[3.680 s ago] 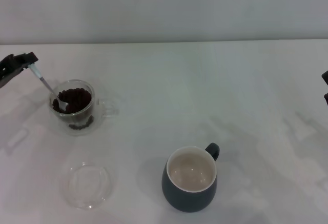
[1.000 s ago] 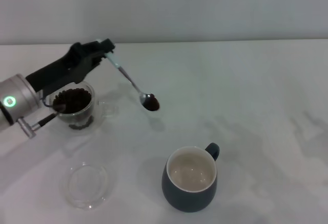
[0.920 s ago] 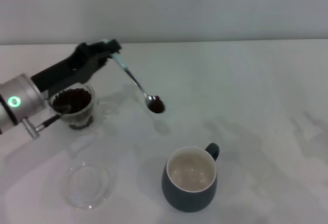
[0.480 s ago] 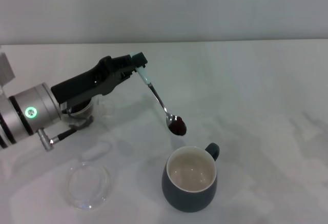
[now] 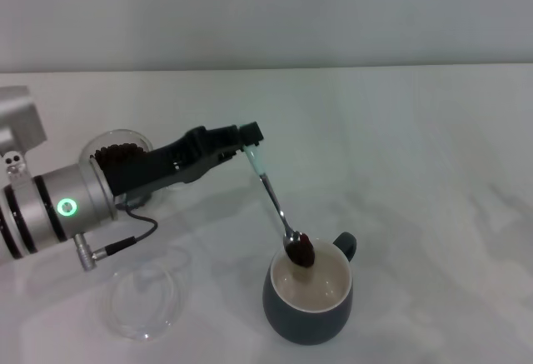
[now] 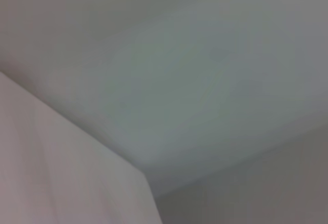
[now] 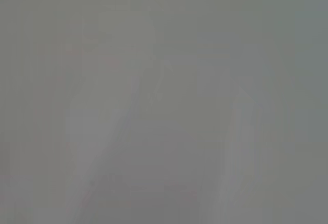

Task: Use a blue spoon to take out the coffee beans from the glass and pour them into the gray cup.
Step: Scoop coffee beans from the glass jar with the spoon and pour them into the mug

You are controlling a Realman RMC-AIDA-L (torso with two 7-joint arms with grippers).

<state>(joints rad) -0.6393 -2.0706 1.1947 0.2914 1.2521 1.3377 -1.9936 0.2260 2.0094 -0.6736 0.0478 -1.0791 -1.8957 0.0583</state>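
In the head view my left gripper (image 5: 246, 137) is shut on the pale blue handle of the blue spoon (image 5: 273, 198). The spoon slants down to the right, and its metal bowl holds a few dark coffee beans (image 5: 301, 250) right over the cream inside of the gray cup (image 5: 309, 297). The glass (image 5: 119, 152) with more beans stands at the left, partly hidden behind my left arm. The right gripper is out of view. Both wrist views show only blank pale surfaces.
A flat clear glass dish (image 5: 143, 301) lies on the white table (image 5: 416, 147) left of the gray cup, under my left forearm. A thin cable (image 5: 125, 239) hangs from the arm above it.
My left arm has swung right and toward the near edge, carrying the loaded spoon from above the glass to over the gray cup's mouth. The arm now covers part of the glass.
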